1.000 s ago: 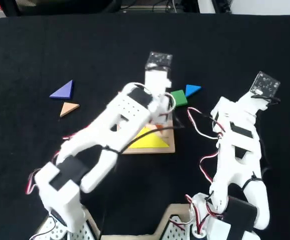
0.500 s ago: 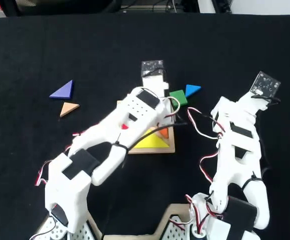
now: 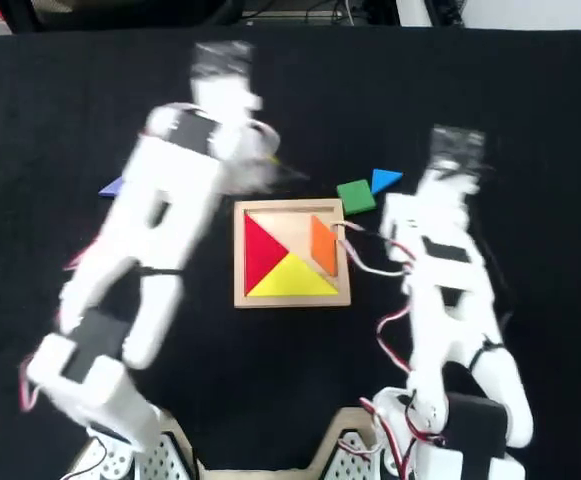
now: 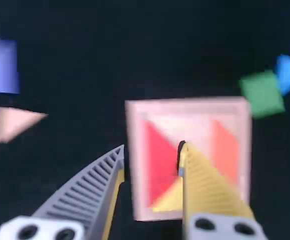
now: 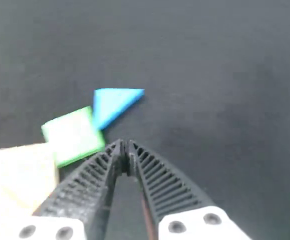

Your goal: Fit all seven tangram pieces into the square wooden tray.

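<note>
Three pieces sat in the wooden tray (image 3: 240, 298) on the black-clothed counter (image 3: 530, 110): red triangle (image 3: 260, 250), yellow triangle (image 3: 290, 280), orange piece (image 3: 323, 243). Green square (image 3: 356, 196) and blue triangle (image 3: 385, 180) lay just beside its corner. Left tool (image 4: 150, 146) was spread open, empty; right tool (image 5: 125, 145) was pinched closed.

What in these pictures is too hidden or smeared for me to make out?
Left wrist view: the purple triangle is cut off by the frame edge, and a yellow finger covers part of the yellow triangle.
High view: the blurred left arm covers most of the purple triangle.
Right wrist view: the wooden tray is cut off by the edge, so its pieces cannot be told.
</note>
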{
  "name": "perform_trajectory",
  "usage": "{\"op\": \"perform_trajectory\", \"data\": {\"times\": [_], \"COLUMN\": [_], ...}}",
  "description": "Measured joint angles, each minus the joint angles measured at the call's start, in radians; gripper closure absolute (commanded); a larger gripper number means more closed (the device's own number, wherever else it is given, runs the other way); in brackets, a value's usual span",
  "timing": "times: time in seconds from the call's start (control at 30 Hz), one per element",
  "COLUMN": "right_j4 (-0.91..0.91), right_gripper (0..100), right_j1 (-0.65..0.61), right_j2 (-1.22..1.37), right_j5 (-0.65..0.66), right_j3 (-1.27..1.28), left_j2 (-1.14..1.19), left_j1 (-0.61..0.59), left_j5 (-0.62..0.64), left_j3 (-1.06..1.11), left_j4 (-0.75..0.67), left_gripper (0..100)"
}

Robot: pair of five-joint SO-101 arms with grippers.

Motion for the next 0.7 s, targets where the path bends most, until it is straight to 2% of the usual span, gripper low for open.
{"op": "perform_trajectory", "data": {"times": [0.2, 0.33, 0.43, 0.53, 0.7], "right_j4": [0.374, 0.511, 0.535, 0.543, 0.620], "right_gripper": [98.7, 98.7, 98.7, 98.7, 98.7], "right_j1": [-0.158, -0.227, -0.259, -0.285, -0.310], "right_j2": [0.084, 0.212, 0.325, 0.434, 0.500], "right_j5": [0.035, 0.035, 0.035, 0.035, 0.035], "right_j3": [-0.298, -0.470, -0.546, -0.598, -0.666], "left_j2": [-0.100, -0.117, -0.117, -0.124, -0.233], "left_j1": [-0.318, -0.433, -0.450, -0.443, -0.420], "left_j5": [-0.063, -0.046, -0.040, -0.034, -0.012], "left_j3": [0.063, 0.232, 0.436, 0.651, 0.891], "left_j4": [0.005, -0.069, -0.227, -0.443, -0.735], "left_gripper": [82, 82, 82, 82, 80]}}
